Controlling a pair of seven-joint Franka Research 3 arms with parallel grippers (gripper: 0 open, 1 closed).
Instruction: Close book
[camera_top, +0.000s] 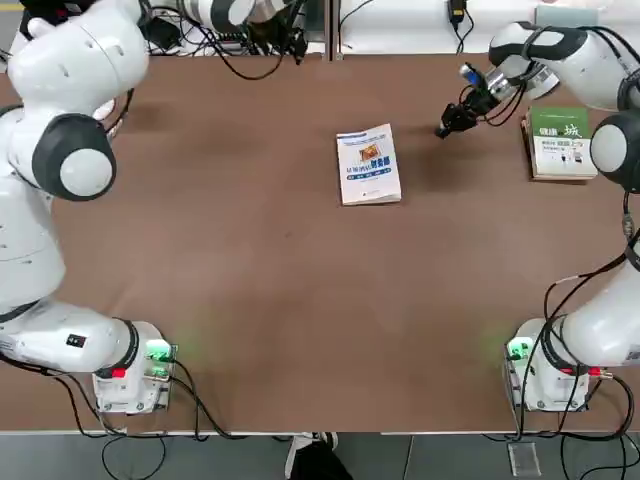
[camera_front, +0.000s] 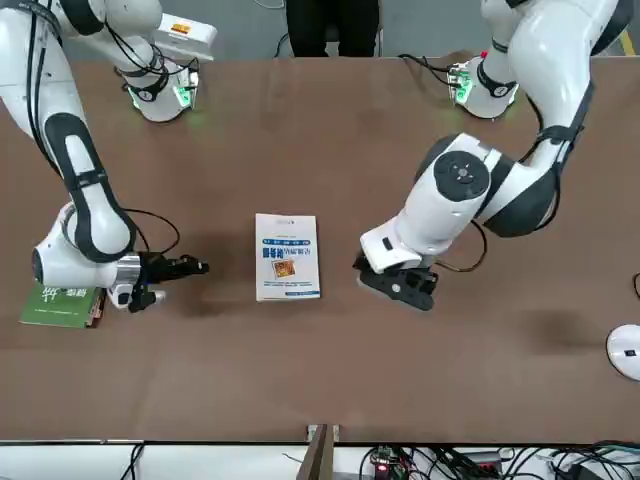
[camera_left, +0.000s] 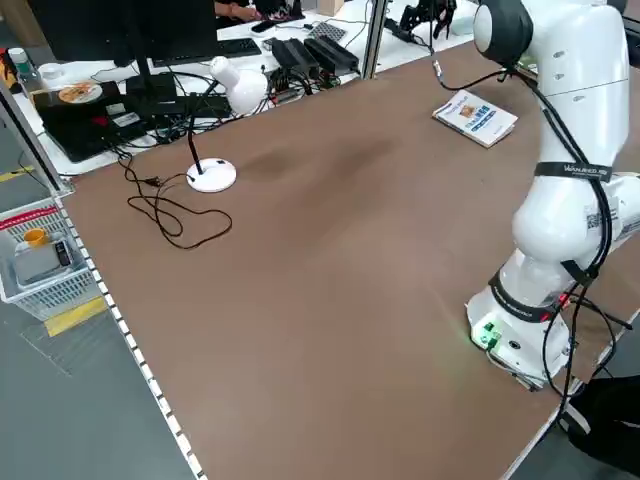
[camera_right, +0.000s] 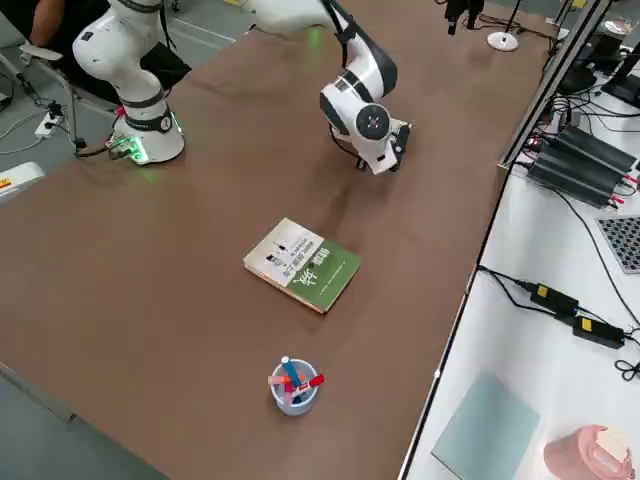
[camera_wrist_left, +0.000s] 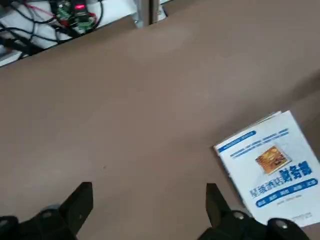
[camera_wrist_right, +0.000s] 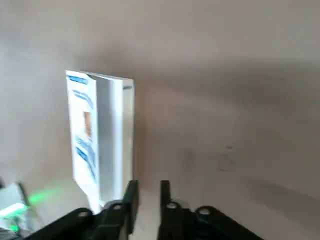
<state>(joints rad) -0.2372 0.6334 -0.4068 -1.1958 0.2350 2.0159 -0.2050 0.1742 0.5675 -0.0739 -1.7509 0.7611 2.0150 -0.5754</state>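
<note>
The book (camera_top: 368, 165) lies shut and flat near the middle of the far half of the table, its white cover with blue lettering and a small orange picture facing up (camera_front: 287, 256). My right gripper (camera_top: 443, 128) hovers low just off the book's right side, clear of it. In the right wrist view its fingers (camera_wrist_right: 131, 192) stand a narrow gap apart with nothing between them, and the book (camera_wrist_right: 87, 135) lies beyond them. My left gripper (camera_wrist_left: 147, 200) hangs high over the far part of the table, fingers spread wide and empty, with the book (camera_wrist_left: 270, 170) off to its right.
A green-and-white covered book (camera_top: 560, 142) lies at the far right under the right arm. A cup of pens (camera_right: 293, 385) stands near the table's right edge. A white desk lamp (camera_left: 212, 175) with its cable sits at the far left. A person (camera_front: 330, 25) is behind the arm bases.
</note>
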